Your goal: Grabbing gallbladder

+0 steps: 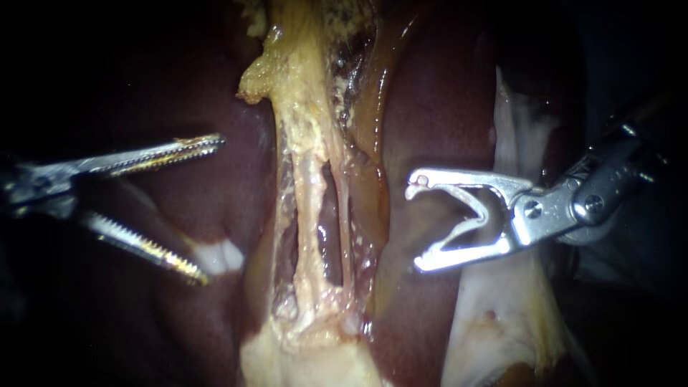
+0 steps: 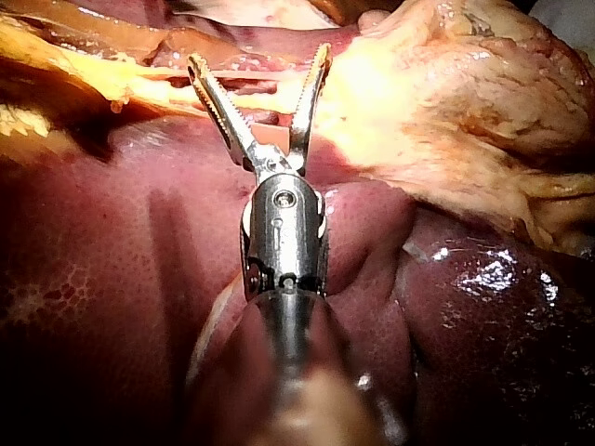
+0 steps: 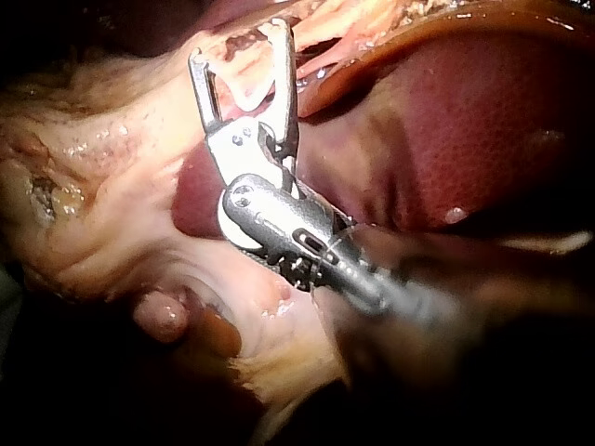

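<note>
Left instrument [image 1: 213,209]: jaws stood wide apart, gripping nothing, pointed at the middle, probably lined up for the grab.
Right instrument [image 1: 416,226]: jaws parted, empty, hung over the liver [image 1: 437,107].
Gallbladder [image 1: 297,93]: looked to be the smooth amber strip beside the pale yellow band between both instruments, not yet gripped.
In the way: thin tubes [image 1: 313,208] ran through that band.

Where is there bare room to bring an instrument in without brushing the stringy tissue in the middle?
Bare liver lies between the left instrument and the yellow strands, and more above the right instrument, beside the pale tissue. The middle strip is crowded; both instruments are open, holding nothing.
</note>
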`<move>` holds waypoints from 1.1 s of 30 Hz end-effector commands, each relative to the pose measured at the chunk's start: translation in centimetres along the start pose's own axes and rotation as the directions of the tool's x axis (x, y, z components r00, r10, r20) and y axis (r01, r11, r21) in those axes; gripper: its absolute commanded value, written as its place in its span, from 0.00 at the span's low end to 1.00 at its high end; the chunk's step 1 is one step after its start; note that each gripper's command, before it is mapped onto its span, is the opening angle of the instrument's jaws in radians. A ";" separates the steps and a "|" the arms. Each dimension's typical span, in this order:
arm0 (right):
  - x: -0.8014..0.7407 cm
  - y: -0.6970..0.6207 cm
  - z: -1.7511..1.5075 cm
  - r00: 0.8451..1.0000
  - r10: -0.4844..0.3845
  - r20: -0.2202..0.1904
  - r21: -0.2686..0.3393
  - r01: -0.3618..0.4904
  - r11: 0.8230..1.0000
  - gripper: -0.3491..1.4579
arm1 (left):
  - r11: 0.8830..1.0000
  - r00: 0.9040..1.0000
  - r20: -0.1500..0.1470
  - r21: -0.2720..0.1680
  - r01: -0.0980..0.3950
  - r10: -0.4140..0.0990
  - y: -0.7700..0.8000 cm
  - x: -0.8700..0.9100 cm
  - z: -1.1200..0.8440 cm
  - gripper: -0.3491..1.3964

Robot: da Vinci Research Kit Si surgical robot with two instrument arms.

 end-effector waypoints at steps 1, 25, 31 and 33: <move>0.00 0.00 0.00 1.000 0.000 0.000 0.000 0.000 1.000 0.53 | 1.000 1.000 0.001 0.001 -0.006 0.006 0.00 0.01 0.00 0.82; 0.00 0.01 0.02 1.000 0.001 0.001 -0.002 -0.001 1.000 0.53 | 0.926 0.939 0.040 -0.157 0.344 -0.342 0.50 -0.11 0.09 0.81; -0.02 0.01 0.01 1.000 0.000 0.001 -0.001 0.000 1.000 0.53 | 0.846 0.864 0.088 -0.175 0.503 -0.495 0.73 -0.07 0.33 0.78; -0.02 0.02 0.00 1.000 0.000 0.001 -0.002 0.000 1.000 0.53 | 0.832 0.851 0.105 -0.176 0.526 -0.515 0.82 -0.04 0.40 0.78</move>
